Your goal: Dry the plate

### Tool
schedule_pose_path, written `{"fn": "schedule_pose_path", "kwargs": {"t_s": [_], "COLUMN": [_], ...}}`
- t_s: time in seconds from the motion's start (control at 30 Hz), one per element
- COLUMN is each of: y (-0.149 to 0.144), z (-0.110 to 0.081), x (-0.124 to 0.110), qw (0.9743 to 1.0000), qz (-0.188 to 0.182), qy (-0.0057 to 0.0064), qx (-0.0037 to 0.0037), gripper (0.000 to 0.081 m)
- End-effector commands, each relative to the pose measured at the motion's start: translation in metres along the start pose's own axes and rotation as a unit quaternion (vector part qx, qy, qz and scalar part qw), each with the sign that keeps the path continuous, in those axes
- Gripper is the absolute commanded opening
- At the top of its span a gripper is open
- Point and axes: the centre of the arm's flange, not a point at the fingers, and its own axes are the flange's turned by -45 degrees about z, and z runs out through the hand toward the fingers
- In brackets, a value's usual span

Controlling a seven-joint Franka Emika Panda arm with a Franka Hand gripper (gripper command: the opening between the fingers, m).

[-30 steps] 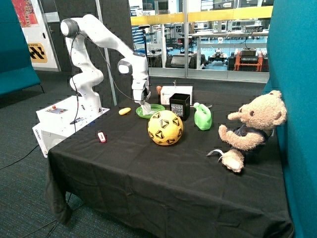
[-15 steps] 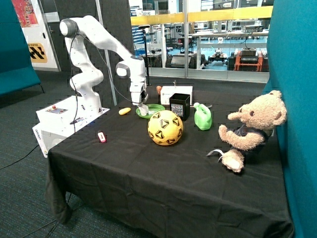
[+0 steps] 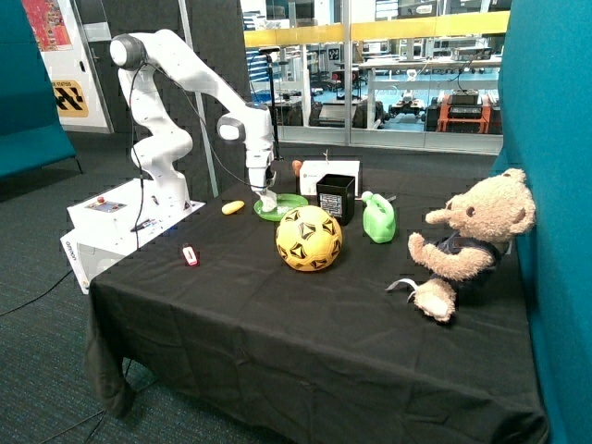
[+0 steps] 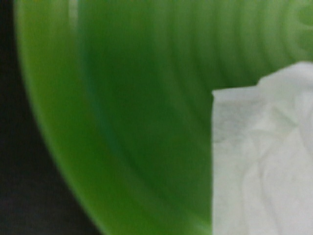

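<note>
Directly under the claw the plate, claw pinching white tissue against it

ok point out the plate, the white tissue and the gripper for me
plate [image 4: 146, 98]: wrist view, on its ridged green inner surface
white tissue [image 4: 264, 161]: wrist view, middle of the crumpled sheet lying on the plate
gripper [image 3: 267, 198]: outside view, at its tip over the plate

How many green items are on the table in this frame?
2: the plate under the claw, beside the black box; and the jug-shaped bottle between that box and the teddy bear. Others may be hidden behind the football.
</note>
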Motion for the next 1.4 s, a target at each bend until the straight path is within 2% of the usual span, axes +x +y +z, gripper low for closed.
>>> {"fn": "schedule_pose_path", "kwargs": {"t_s": [0.0,0.37,0.47,0.73,1.0,1.37], "y": [-0.026,-0.04,-0.04,-0.036,-0.019,0.028], "z": [0.003,0.011,0.015,0.019,0.022,0.023], "x": [0.014,0.048,0.062,0.078,0.093,0.106], "qw": [0.9998,0.9998,0.9998,0.9999,1.0,0.9991], "qz": [-0.019,-0.021,-0.019,-0.01,0.005,0.041], "qy": [0.0005,0.0005,0.0005,0.0005,0.0004,0.0004], "qx": [0.00132,0.00132,0.00132,0.00132,0.00133,0.00134], "gripper": [0.0,0.0,0.0,0.0,0.0,0.0]}}
